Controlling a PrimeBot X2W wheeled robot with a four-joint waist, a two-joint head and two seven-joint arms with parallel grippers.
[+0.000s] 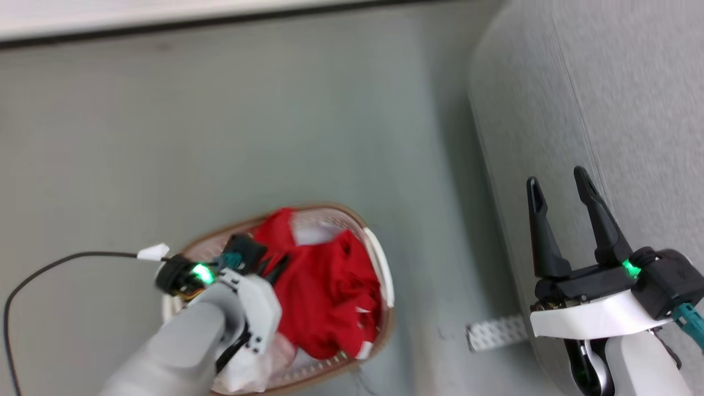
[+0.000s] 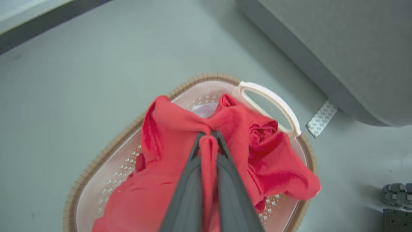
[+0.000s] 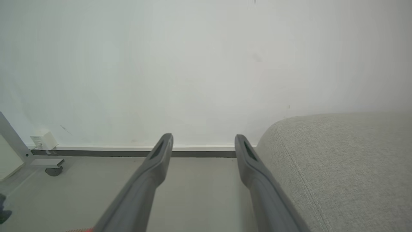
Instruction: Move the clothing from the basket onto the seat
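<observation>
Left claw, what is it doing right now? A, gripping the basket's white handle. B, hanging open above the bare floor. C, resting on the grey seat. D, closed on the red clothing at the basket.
D: in the left wrist view the left claw has its two fingers pinched together on a fold of the red clothing above the basket.
</observation>
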